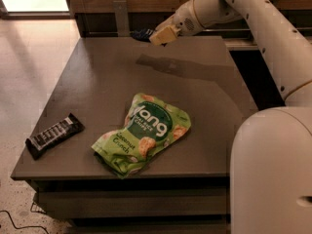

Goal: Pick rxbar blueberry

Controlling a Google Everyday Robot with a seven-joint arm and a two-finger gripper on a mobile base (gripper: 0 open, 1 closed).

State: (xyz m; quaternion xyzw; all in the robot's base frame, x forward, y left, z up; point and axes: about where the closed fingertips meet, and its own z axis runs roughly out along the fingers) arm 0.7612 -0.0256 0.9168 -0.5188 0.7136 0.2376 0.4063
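Note:
The rxbar blueberry (140, 33), a small dark navy-blue bar, is held in the air above the far edge of the dark table (92, 82). My gripper (155, 37) is shut on its right end, with the bar sticking out to the left. The arm reaches in from the upper right. Its shadow lies on the table just below the gripper.
A big green chips bag (144, 130) lies near the table's front middle. A longer black-brown bar with white lettering (53, 134) lies at the front left corner. A dark wooden wall runs behind the table. My white upper arm fills the right foreground.

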